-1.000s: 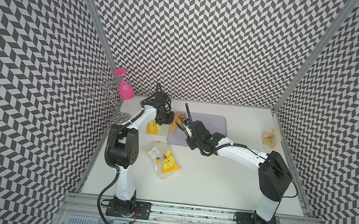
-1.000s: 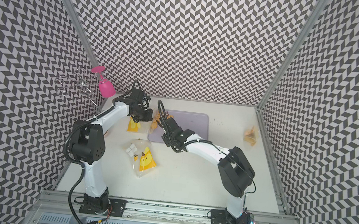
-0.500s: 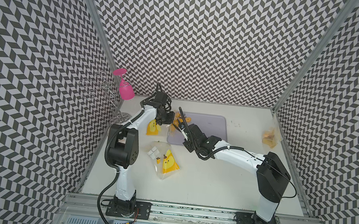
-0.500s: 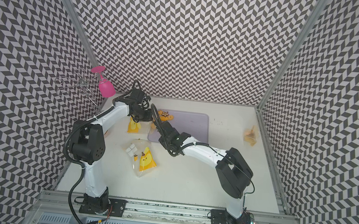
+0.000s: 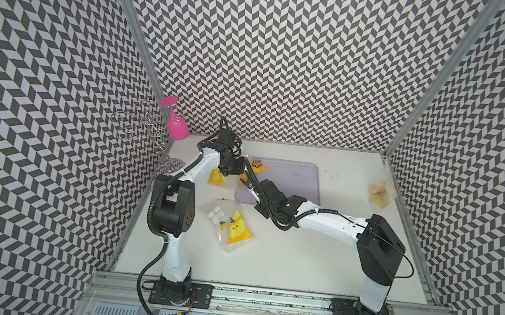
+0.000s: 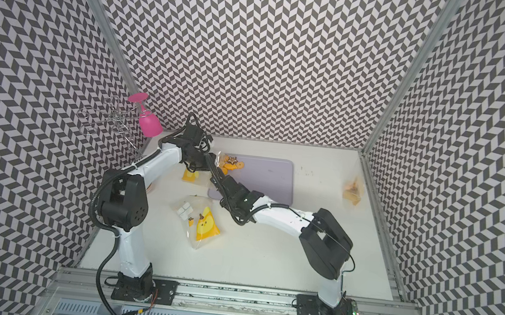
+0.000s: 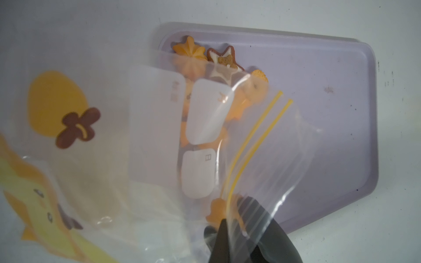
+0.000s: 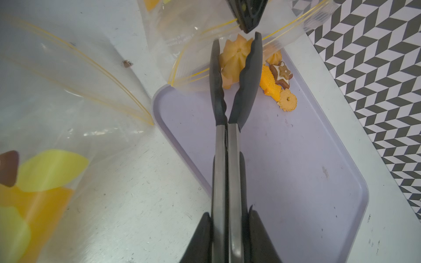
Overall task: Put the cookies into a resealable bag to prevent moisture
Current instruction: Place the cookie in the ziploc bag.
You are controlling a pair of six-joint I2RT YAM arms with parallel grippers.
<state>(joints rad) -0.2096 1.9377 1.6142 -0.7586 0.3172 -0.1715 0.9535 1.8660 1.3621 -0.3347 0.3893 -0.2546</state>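
Gripping the tongs (image 8: 227, 148) by their two brushed-steel arms, my right tool (image 8: 229, 215) is squeezed down on them so the arms run nearly together. The black rubbery tips, wavy along their inner edges, pinch a flower cookie (image 8: 235, 57) between them. It is pale orange-yellow, ridged like piped dough with a dimple in the middle, and it sits at the open mouth of the bag (image 8: 177, 29), over a corner of the tray (image 8: 296, 182). My left tool (image 7: 246, 241) is clamped tight on the bag's rim, just beside the twin yellow zip lines, holding up thin glossy clear film with white label patches. Just beside the tong tips, on the tray, lie more cookies (image 8: 270, 85): a deeper orange ridged piece, a brown star (image 8: 282, 74) iced white with a small tan star on top, and a flat round one (image 8: 288, 100) with a crimped edge and a centre hole. The tray is smooth lavender plastic, rectangular, round-cornered, low-rimmed and lightly speckled. A second bag (image 8: 68, 79), clear with a yellow print, lies slack on the scuffed white tabletop (image 8: 136, 193).
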